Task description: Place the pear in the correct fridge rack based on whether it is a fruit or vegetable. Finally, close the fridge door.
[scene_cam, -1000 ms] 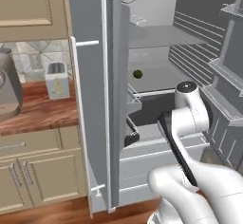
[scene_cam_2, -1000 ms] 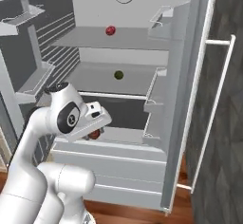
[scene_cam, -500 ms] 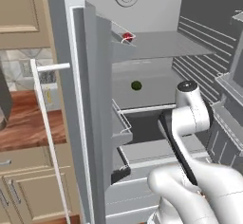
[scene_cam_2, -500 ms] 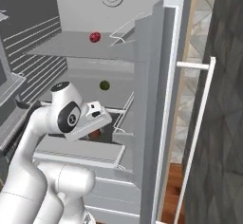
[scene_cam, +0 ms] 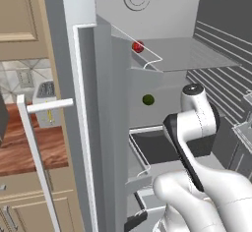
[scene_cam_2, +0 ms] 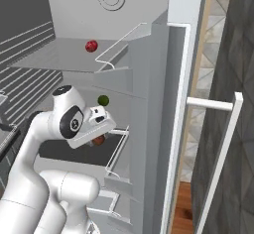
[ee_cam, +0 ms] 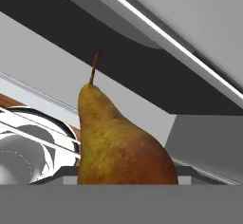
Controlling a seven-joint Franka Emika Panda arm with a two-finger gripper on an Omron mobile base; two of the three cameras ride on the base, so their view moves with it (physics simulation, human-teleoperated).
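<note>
Grey fridge walls and shelves fill the middle of both base views, with the door swung open beside them; a wooden countertop and tan cabinets sit past the door in the left base view. At the back edge of the fridge rack rests a small red fruit, and a dark-green ball lies on the level below it, near the back wall. A dark drawer opening shows under that, behind the white arm.

From the right base view, the pincer is held below the green ball, in front of the drawer level, and a bit of brown fruit peeks out beneath it. Close up in the hand view, the pear stands stem up, clamped in the wide-set pincer, clear of every shelf.
</note>
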